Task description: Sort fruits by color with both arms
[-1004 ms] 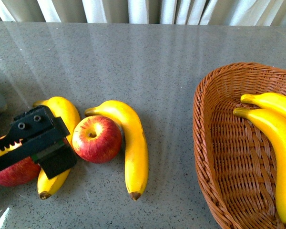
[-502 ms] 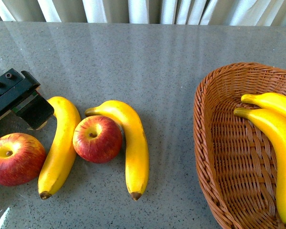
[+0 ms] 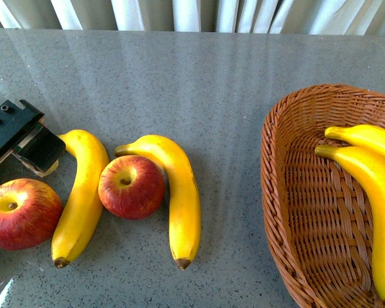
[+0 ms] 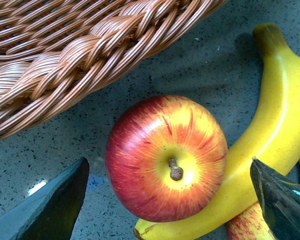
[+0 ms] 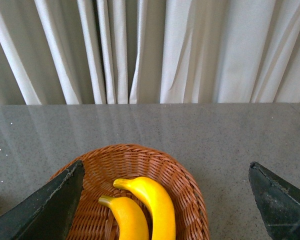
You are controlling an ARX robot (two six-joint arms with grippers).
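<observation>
Your left end effector (image 4: 167,205) is spread wide, its fingers on either side of an apple (image 4: 165,157) and clear of it. That apple sits at the lower left of the front view, touching a banana (image 3: 82,196). A second apple (image 3: 131,187) lies between this banana and another banana (image 3: 176,192) on the tabletop (image 3: 231,96). Your right end effector (image 5: 162,207) is spread too, facing the basket (image 5: 190,185) that holds two bananas (image 5: 150,205).

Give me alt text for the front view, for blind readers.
A red apple, a banana, a second apple and a second banana lie in a row on a grey table, the left pincer at the left edge. A wicker basket at right holds two more bananas.
</observation>
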